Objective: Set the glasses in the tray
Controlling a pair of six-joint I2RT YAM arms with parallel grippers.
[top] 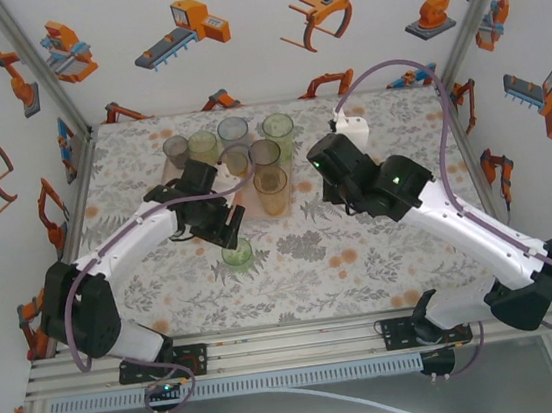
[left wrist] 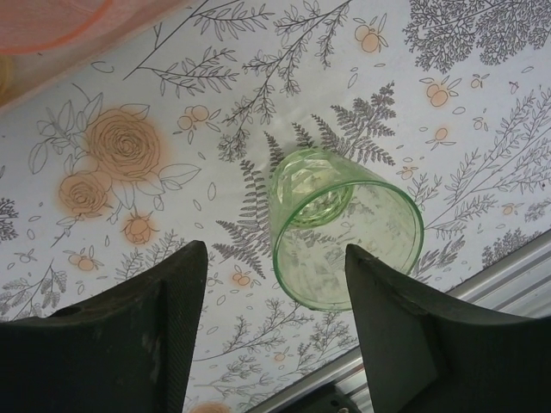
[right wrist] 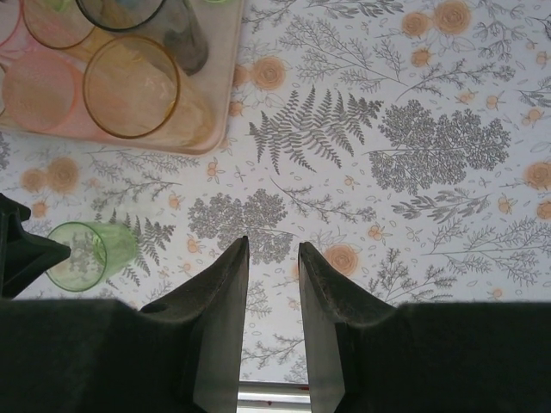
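Left fingers [left wrist: 129, 344] apart astride green glass [left wrist: 344, 228]; arm [top: 128, 235] stretched forward, wrist down.

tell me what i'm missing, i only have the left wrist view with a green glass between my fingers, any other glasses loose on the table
observer: none that I can see; the green glass is the one standing outside the tray.
operator: how full is the tray
observer: at least seven glasses stand upright in it; the left arm covers part of it.
operator: where's the right gripper
observer: the right gripper hangs over bare tablecloth right of the tray, jaws slightly apart, empty.
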